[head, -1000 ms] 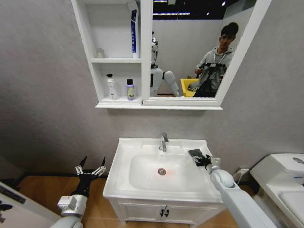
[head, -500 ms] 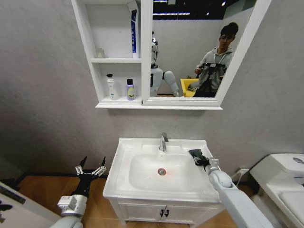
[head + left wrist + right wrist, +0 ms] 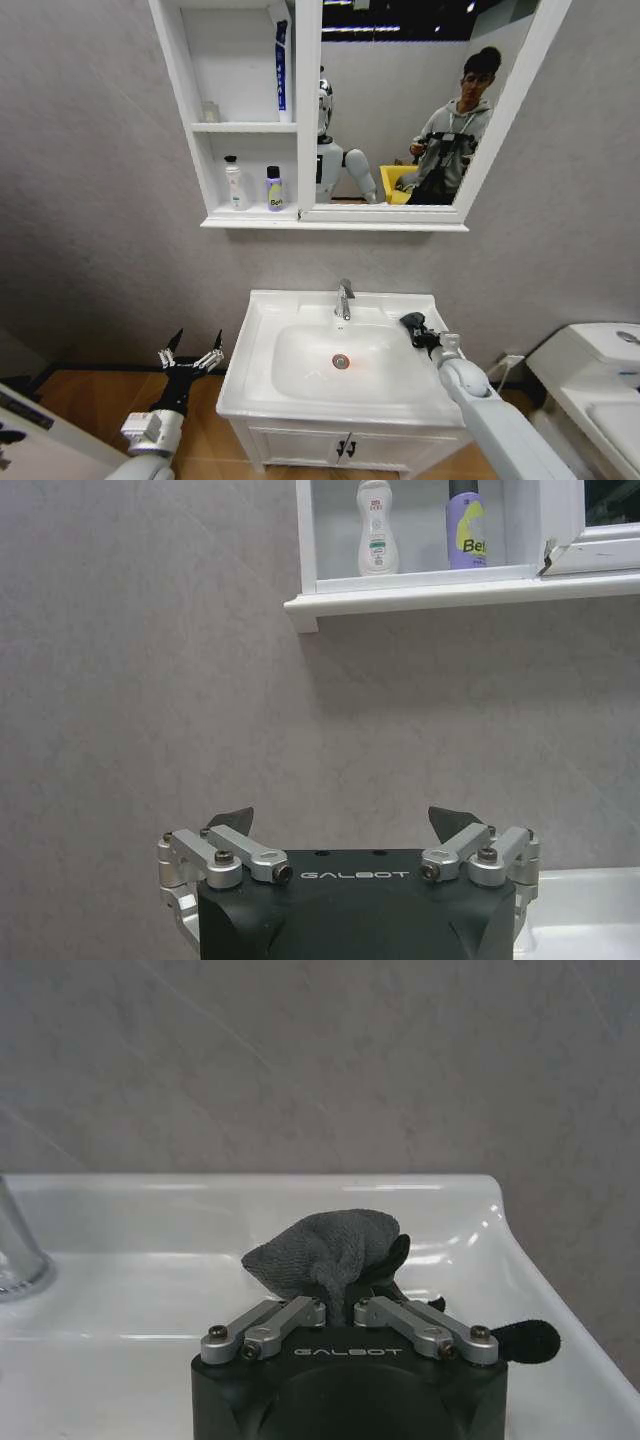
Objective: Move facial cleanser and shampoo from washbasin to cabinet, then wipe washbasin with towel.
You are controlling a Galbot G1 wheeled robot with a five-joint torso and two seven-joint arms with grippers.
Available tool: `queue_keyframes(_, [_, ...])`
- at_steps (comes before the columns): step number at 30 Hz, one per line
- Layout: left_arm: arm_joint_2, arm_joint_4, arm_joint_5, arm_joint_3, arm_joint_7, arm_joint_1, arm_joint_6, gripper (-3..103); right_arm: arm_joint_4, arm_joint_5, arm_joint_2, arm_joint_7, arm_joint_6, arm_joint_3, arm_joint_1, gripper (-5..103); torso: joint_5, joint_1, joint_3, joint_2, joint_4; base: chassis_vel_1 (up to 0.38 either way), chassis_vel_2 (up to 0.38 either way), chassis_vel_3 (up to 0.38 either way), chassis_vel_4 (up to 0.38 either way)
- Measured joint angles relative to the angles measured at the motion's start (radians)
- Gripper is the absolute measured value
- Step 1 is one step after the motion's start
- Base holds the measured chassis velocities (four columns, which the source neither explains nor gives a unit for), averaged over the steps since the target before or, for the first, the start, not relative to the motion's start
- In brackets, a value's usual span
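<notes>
My right gripper (image 3: 417,332) is shut on the dark grey towel (image 3: 409,321) at the back right of the white washbasin (image 3: 262,345), on its flat rim right of the chrome tap (image 3: 344,298). In the right wrist view the towel (image 3: 325,1248) bunches up between the closed fingers (image 3: 300,1312) just above the rim (image 3: 150,1260). A white bottle (image 3: 234,183) and a purple-labelled bottle (image 3: 274,189) stand in the cabinet's (image 3: 190,90) lowest compartment; I cannot tell which is the cleanser and which the shampoo. My left gripper (image 3: 190,353) hangs open left of the basin, away from everything.
A white-and-blue tube (image 3: 282,65) leans in the cabinet's upper compartment. The mirror (image 3: 400,60) adjoins the cabinet on the right. A white toilet (image 3: 600,375) stands at the right, and the two-door vanity (image 3: 345,447) sits under the basin. Wooden floor (image 3: 80,400) lies to the left.
My right gripper, now holding the towel, has shifted slightly toward the basin's back edge. The left arm has not moved.
</notes>
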Motion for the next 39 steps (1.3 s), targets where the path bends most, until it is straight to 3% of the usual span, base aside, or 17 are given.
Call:
queue_keyframes(3, [0.000,0.000,0.000,0.000,0.000,0.000,0.000,99,0.125,0.038,0.015,0.055,-0.031,-0.023,-0.048,8,-0.0001,0.000,0.000,0.000,0.0001,0.000,0.000,0.000,0.000])
queue_keyframes(7, [0.000,0.000,0.000,0.000,0.000,0.000,0.000,99,0.140,0.009,0.033,0.071,-0.034,-0.055,-0.076,8,-0.0002,0.000,0.000,0.000,0.0000,0.000,0.000,0.000,0.000])
queue_keyframes(12, [0.000,0.000,0.000,0.000,0.000,0.000,0.000,99,0.060,-0.082,0.067,0.078,-0.019,-0.100,-0.111,8,0.0002,0.000,0.000,0.000,-0.0002,0.000,0.000,0.000,0.000])
queue_keyframes(22, [0.000,0.000,0.000,0.000,0.000,0.000,0.000,99,-0.123,-0.105,0.103,0.089,-0.015,-0.168,-0.038,8,0.0000,0.000,0.000,0.000,0.0000,0.000,0.000,0.000,0.000])
queue_keyframes(28, [0.000,0.000,0.000,0.000,0.000,0.000,0.000,99,-0.226,-0.099,0.169,0.086,-0.002,-0.213,0.036,8,-0.0014,0.000,0.000,0.000,0.0000,0.000,0.000,0.000,0.000])
queue_keyframes(30, [0.000,0.000,0.000,0.000,0.000,0.000,0.000,99,-0.259,-0.065,0.207,0.089,-0.014,-0.246,0.076,8,0.0003,0.000,0.000,0.000,-0.0001,0.000,0.000,0.000,0.000])
queue_keyframes(35, [0.000,0.000,0.000,0.000,0.000,0.000,0.000,99,-0.289,-0.002,0.244,0.100,-0.038,-0.293,0.126,8,0.0002,0.000,0.000,0.000,-0.0003,0.000,0.000,0.000,0.000])
queue_keyframes(39, [0.000,0.000,0.000,0.000,0.000,0.000,0.000,99,-0.315,0.125,0.285,0.115,-0.081,-0.333,0.193,8,0.0003,0.000,0.000,0.000,-0.0001,0.000,0.000,0.000,0.000])
